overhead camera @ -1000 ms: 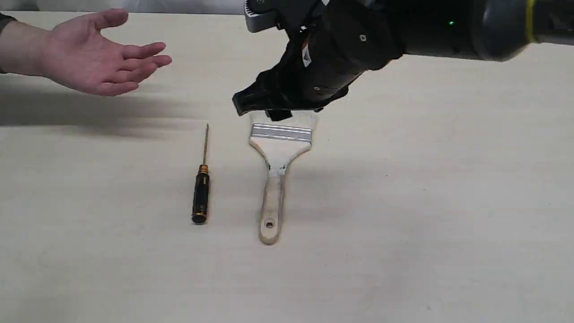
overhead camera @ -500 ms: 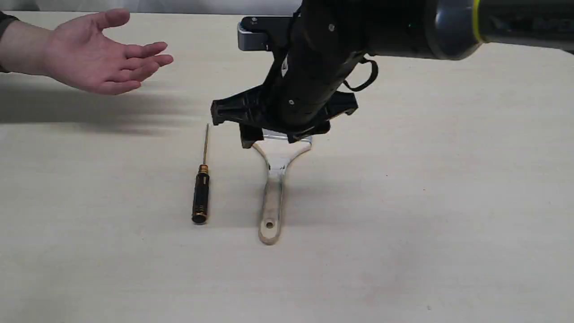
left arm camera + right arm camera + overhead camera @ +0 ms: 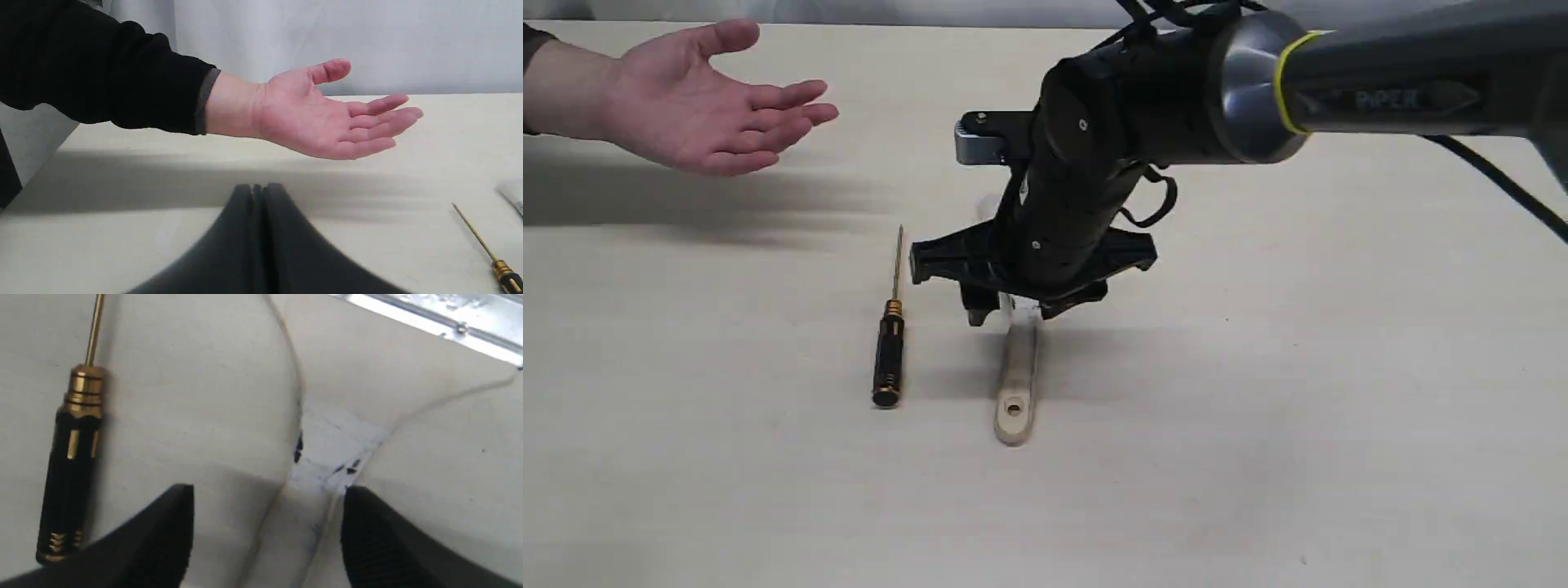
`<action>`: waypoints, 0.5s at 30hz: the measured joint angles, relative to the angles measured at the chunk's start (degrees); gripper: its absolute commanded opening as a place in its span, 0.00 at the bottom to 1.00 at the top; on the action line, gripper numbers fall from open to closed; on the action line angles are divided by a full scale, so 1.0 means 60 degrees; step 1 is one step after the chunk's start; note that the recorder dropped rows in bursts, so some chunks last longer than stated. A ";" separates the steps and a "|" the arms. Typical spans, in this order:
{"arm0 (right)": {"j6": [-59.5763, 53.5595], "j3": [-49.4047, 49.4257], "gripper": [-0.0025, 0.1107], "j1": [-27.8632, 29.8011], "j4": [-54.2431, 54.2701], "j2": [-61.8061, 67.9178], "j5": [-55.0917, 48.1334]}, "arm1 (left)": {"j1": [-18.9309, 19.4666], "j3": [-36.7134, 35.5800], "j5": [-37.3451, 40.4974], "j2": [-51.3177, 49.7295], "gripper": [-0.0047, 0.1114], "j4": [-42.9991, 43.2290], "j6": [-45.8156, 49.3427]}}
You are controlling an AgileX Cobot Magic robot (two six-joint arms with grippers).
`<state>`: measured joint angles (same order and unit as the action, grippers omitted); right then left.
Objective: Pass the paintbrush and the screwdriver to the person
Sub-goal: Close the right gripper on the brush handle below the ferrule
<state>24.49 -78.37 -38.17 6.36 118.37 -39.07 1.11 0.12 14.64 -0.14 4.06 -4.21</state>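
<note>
The paintbrush (image 3: pixel 1016 384) lies flat on the table, its wooden handle end with the hole nearest the camera; its bristles and ferrule are hidden behind my right arm. My right gripper (image 3: pixel 1013 309) stands open just above the handle's neck, one finger on each side (image 3: pixel 267 494). The paintbrush (image 3: pixel 327 428) shows its white-smeared neck and silver ferrule. The screwdriver (image 3: pixel 889 339) lies left of it, also seen as the screwdriver (image 3: pixel 71 457). The person's open hand (image 3: pixel 698 106) hovers palm up at the far left. My left gripper (image 3: pixel 258 188) is shut and empty, below that hand (image 3: pixel 327 116).
The pale wooden table (image 3: pixel 1298 425) stretches on all sides. My right arm (image 3: pixel 1339 82) reaches in from the right, high above the surface. A light wall (image 3: pixel 367 36) rises behind the table.
My right gripper has come down and toward the camera along the paintbrush, from over the bristles to the handle's neck. The hand, screwdriver and paintbrush have stayed put.
</note>
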 measured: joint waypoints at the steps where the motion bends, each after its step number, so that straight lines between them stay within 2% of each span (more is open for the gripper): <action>1: 0.0069 0.0000 0.51 0.0000 -0.0037 0.0023 0.0017 | 0.0000 0.0000 0.0000 0.0000 0.04 0.0000 0.0000; 15: 0.1229 0.0000 0.51 0.0000 -0.0883 0.0444 0.0249 | 0.0000 0.0000 0.0000 0.0000 0.04 0.0000 0.0000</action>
<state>31.87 -78.37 -38.17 1.06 121.03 -37.57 1.11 0.12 14.64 -0.14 4.06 -4.21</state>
